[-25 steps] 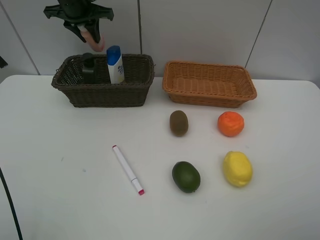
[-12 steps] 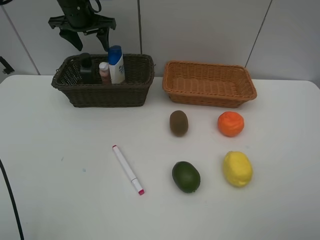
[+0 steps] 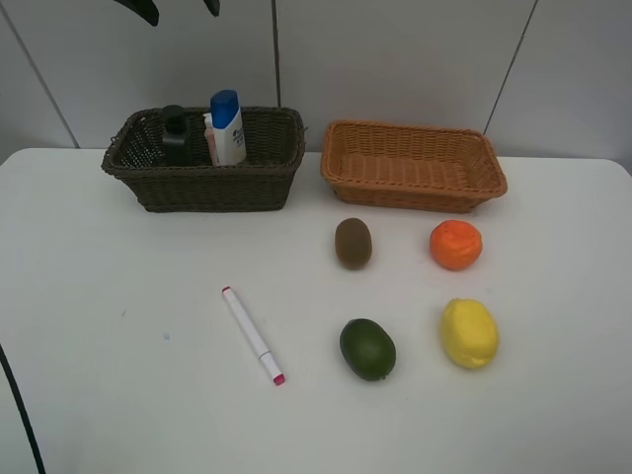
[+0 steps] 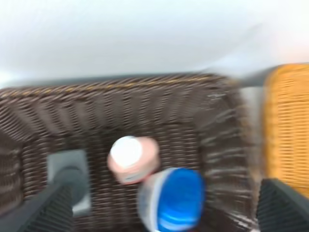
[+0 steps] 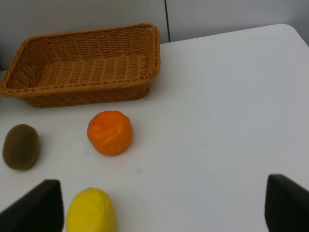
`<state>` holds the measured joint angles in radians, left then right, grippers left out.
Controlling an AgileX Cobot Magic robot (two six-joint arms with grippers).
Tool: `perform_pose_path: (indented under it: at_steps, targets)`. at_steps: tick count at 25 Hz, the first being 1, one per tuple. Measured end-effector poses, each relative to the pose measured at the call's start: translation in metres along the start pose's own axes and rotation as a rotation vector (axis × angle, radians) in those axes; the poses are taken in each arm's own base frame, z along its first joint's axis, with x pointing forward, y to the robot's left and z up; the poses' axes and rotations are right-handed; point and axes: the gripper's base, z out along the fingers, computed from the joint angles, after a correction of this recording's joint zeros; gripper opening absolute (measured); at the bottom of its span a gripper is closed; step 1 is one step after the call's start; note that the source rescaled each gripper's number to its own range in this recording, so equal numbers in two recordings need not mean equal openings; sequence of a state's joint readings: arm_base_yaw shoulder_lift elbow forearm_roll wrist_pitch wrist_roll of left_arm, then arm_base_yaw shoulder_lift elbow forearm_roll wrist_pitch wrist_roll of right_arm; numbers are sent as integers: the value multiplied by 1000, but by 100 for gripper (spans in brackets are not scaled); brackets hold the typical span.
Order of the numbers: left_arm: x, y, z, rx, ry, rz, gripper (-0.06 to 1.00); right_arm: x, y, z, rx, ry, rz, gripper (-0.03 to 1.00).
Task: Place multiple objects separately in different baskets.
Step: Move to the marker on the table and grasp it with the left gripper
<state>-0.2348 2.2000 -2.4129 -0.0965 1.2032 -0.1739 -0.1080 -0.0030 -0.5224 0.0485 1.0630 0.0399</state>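
The pink bottle is standing in the dark basket, squeezed between the green pump bottle and the white tube. In the high view the left gripper is hanging high above that basket, wide open and holding nothing. The marker is lying on the table, well apart from both baskets. The kiwi, orange, lemon and green fruit are sitting in front of the orange basket.

The left wrist view is looking down, blurry, at the pink bottle touching the tube.

The right wrist view is showing the right gripper open and holding nothing, near the orange and lemon.

I think the bottle step is finishing. The marker is probably coming next. It is thin and lying flat, so the gripper is going to need to go very low.
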Motion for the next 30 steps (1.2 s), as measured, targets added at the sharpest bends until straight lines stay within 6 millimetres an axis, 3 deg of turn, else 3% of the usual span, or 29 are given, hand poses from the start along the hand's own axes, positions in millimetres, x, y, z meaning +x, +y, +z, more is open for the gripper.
perform_pose_path:
  at_steps: [4,8,11,15,18,22,27,30]
  targets:
    - [10,-23,-39,60,-26,112,100,0,0,0,0,0,0,96]
    - [44,-72,-62,127,19,340,100,0,0,0,0,0,0,96]
    - [79,-111,-61,182,94,531,100,0,0,0,0,0,0,96]
    - [129,-144,-34,171,240,761,100,0,0,0,0,0,0,96]
    - [162,-147,-9,119,362,891,100,0,0,0,0,0,0,96]
    - [198,-137,16,110,521,1039,100,0,0,0,0,0,0,96]
    - [241,-118,42,232,695,1294,100,0,0,0,0,0,0,96]
    - [258,-110,57,282,679,1390,100,0,0,0,0,0,0,96]
